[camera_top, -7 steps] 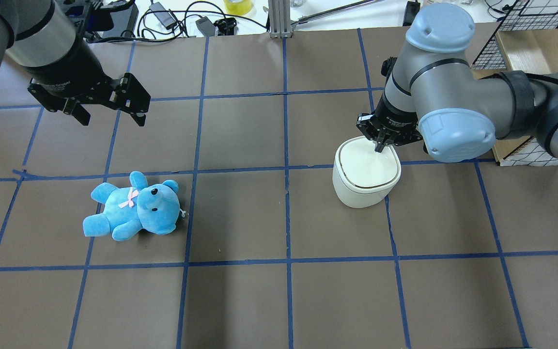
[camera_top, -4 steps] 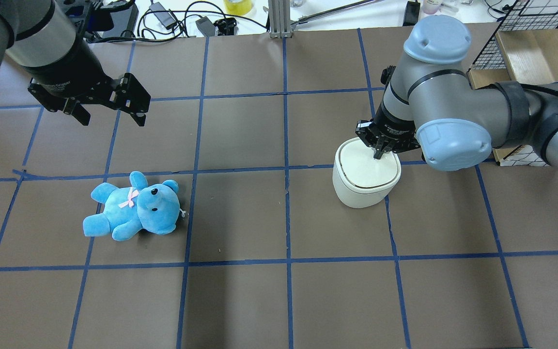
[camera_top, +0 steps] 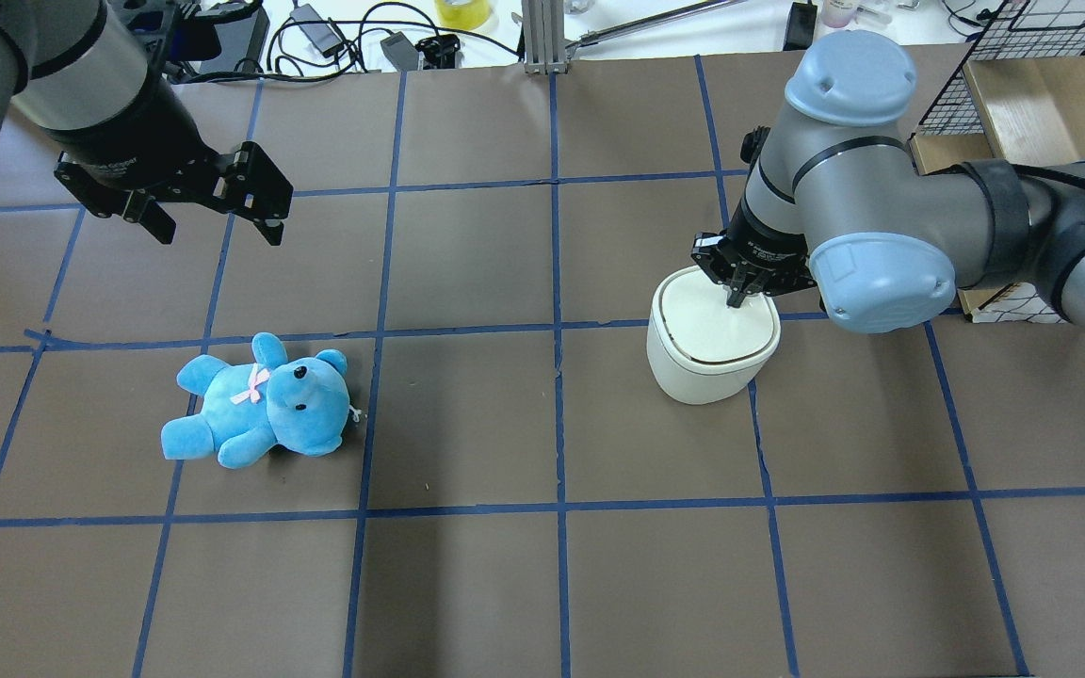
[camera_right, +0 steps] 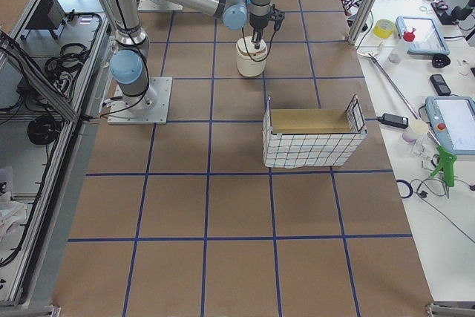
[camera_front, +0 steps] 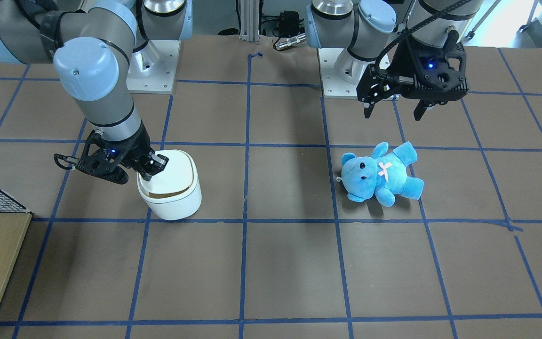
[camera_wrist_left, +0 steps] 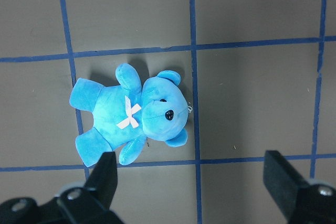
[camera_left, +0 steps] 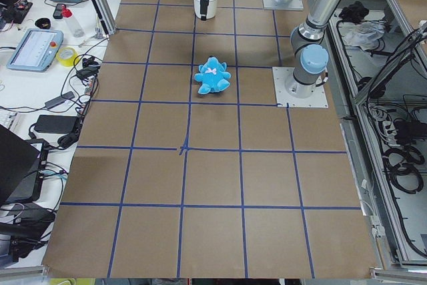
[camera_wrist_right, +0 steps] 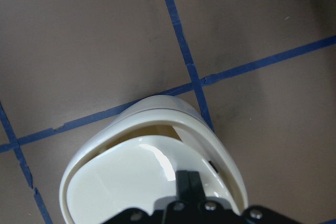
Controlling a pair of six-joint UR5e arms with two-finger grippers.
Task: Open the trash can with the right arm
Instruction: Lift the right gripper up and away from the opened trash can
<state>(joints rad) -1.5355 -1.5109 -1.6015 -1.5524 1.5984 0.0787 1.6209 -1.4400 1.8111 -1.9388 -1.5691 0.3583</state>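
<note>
The white trash can stands right of the table's middle; it also shows in the front view. My right gripper is shut, its tips pressing down on the far right part of the lid. In the right wrist view the shut fingertips rest on the lid, and a narrow beige gap shows under the lid's far edge inside the rim. My left gripper is open and empty, hovering above and beyond the blue teddy bear.
A wire-mesh basket with a wooden box stands at the far right, close behind my right arm. Cables and small devices lie past the table's far edge. The teddy lies on its back between the left fingers' view.
My right gripper has come up slightly and inward on the lid, with the wrist shifting a little. The left arm and the teddy have not moved.
</note>
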